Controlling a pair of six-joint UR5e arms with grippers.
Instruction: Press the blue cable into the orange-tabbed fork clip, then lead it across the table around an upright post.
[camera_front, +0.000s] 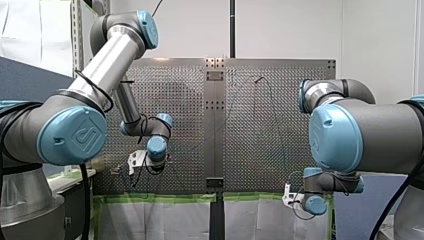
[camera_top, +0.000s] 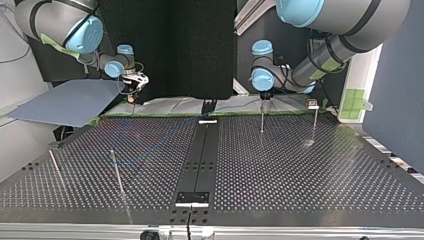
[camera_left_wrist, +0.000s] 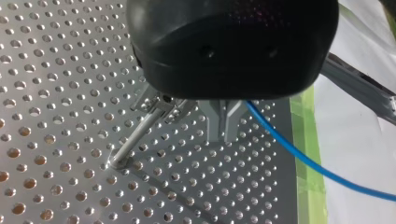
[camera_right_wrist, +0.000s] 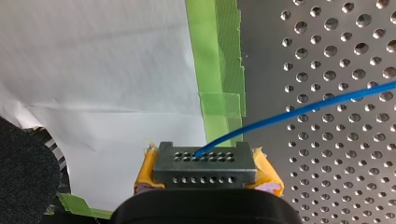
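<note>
Landmark: a strip of bright green tape (camera_right_wrist: 217, 56) runs along one edge of the silver perforated metal table (camera_left_wrist: 56, 93). Every place below is told from it.
Left arm: my left gripper (camera_left_wrist: 224, 134) has a black body and grey metal fingers, and it hangs over the table just inside the green tape. The fingers are drawn together with only a slit between them. I cannot tell whether they pinch the cable.
Post: a thin upright metal post (camera_left_wrist: 135, 139) stands in a table hole just beside those fingers, on their side away from the green tape.
Right arm: my right gripper (camera_right_wrist: 205, 161) has yellow pads (camera_right_wrist: 267, 171) on either side of a grey holed block. It hangs at the outer side of the green tape, above a white sheet (camera_right_wrist: 93, 70), and is clamped on the cable's end.
Cable: the thin blue cable (camera_right_wrist: 303, 111) leaves my right gripper, crosses the green tape and runs on over the table's holes. In the left wrist view it comes out close beside the fingers on their tape side, then crosses the green tape out over the white sheet.
Other posts: in the top view a second thin post (camera_top: 315, 122) stands near the green tape. A third post (camera_top: 117, 172) and a fourth post (camera_top: 54, 165) stand well away from it.
</note>
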